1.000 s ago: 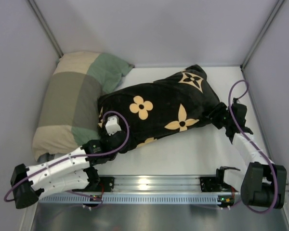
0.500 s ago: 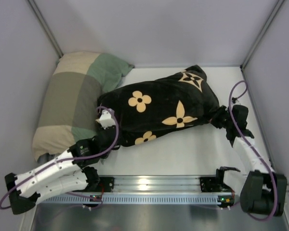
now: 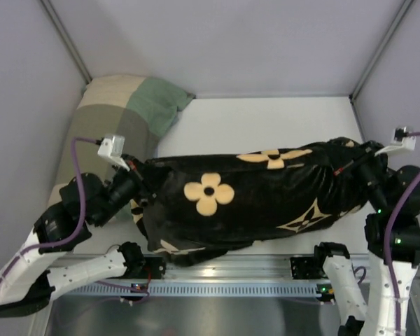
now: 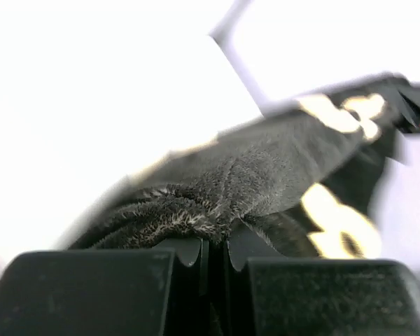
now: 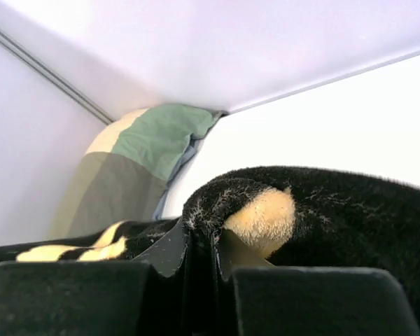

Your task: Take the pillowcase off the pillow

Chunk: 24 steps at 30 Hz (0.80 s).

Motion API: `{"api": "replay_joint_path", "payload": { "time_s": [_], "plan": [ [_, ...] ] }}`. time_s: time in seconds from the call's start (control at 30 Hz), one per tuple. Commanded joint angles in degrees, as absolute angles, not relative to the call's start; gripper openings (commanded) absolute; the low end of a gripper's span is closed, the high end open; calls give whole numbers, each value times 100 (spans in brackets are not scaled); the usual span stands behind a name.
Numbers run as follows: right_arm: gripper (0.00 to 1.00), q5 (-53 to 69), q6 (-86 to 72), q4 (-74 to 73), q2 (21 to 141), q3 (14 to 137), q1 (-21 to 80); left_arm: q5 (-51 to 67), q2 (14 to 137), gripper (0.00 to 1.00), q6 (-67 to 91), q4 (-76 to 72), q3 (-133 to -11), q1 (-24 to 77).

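Note:
The black pillowcase (image 3: 252,196) with cream flower motifs hangs stretched between my two grippers, raised above the table near its front edge. At its left end my left gripper (image 3: 138,175) is shut on a bunched fold of the fabric. In the left wrist view the jaws (image 4: 213,245) pinch the fuzzy black cloth (image 4: 266,175). My right gripper (image 3: 357,166) is shut on the right end, and the right wrist view shows its jaws (image 5: 201,245) nipping a fold of the pillowcase (image 5: 336,203). The pillow is hidden; no white shows.
A green, beige and olive checked pillow (image 3: 119,119) leans in the back left corner, also in the right wrist view (image 5: 126,168). White table surface (image 3: 266,119) lies behind the pillowcase. The metal rail (image 3: 224,269) runs along the near edge, with walls on both sides.
Both grippers went from open to shut on the ends of the pillowcase. Both arms then rose and spread apart, lifting the bundle off the table and toward the near edge, stretched lengthwise.

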<state>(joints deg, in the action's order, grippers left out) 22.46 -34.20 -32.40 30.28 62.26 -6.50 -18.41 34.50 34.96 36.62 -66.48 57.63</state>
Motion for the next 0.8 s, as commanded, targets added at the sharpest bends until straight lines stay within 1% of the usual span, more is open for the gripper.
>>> {"api": "replay_joint_path", "payload": {
  "time_s": [0.0, 0.03, 0.07, 0.1, 0.17, 0.2, 0.23, 0.27, 0.3, 0.33, 0.37, 0.4, 0.43, 0.47, 0.5, 0.53, 0.57, 0.6, 0.67, 0.7, 0.77],
  "plan": [
    [0, 2531, -3761, -2937, 4213, 6591, -642, -3491, 5106, 0, 2926, 3528, -7738, 5775],
    [0, 2610, -3849, -2796, 4523, 6679, -642, -3733, 5568, 0, 2962, 3820, -8048, 5766],
    [0, 2723, -3902, -2647, 5101, 6688, -633, -3875, 6068, 4, 3032, 4102, -8355, 5722],
    [0, 2803, -3928, -2524, 5367, 6697, -642, -3859, 6978, 5, 3111, 4357, -8889, 5591],
    [1, 2848, -3911, -2260, 6034, 6671, -642, -2625, 7626, 5, 3225, 4553, -9026, 4767],
    [4, 2743, -3850, -2111, 6195, 6575, -642, -2106, 8055, 4, 3278, 4431, -8826, 4120],
    [7, 2629, -3754, -2066, 6370, 6566, -642, -1657, 8199, 4, 3287, 4116, -8694, 3913],
    [16, 2489, -3640, -2031, 6694, 6565, -633, -1713, 8339, 4, 3200, 4035, -8623, 3798],
    [24, 2357, -3412, -1978, 6845, 6557, -633, -1897, 8567, 9, 3138, 3982, -8579, 3762],
    [37, 2347, -3262, -1995, 7029, 6626, -633, -2246, 8656, 12, 3085, 3981, -8569, 3753],
    [69, 2390, -3104, -2065, 7336, 6688, -615, -2363, 8718, 15, 3015, 3990, -8561, 3753],
    [97, 2582, -2885, -2179, 7452, 6802, -598, -2486, 8693, 26, 2997, 3990, -8526, 3753],
    [99, 2654, -2857, -2241, 7505, 6785, -554, -2618, 8640, 38, 2997, 3990, -8447, 3753],
    [100, 2706, -2839, -2241, 7428, 6733, -519, -2915, 8466, 51, 3014, 3990, -8403, 3753],
    [99, 2585, -2830, -2198, 7314, 6541, -484, -3057, 8368, 57, 3015, 3999, -8376, 3753],
    [100, 2436, -2795, -2171, 7165, 6417, -422, -3180, 8263, 66, 2997, 3990, -8376, 3762],
    [100, 2226, -2751, -2162, 6780, 6303, -413, -3251, 8070, 69, 2927, 3999, -8419, 3762],
    [99, 1710, -2707, -2171, 6585, 6058, -404, -3226, 7973, 71, 2892, 3990, -8463, 3770],
    [99, 1276, -2628, -2197, 6007, 5863, -404, -2990, 7753, 73, 2831, 3990, -8612, 3788],
    [99, 1083, -2532, -2310, 5890, 5767, -413, -2779, 7700, 73, 2830, 3990, -8683, 3901],
    [99, 967, -2479, -2556, 5784, 5800, -413, -2786, 7577, 75, 2821, 3990, -8849, 4304]
  ]
}}
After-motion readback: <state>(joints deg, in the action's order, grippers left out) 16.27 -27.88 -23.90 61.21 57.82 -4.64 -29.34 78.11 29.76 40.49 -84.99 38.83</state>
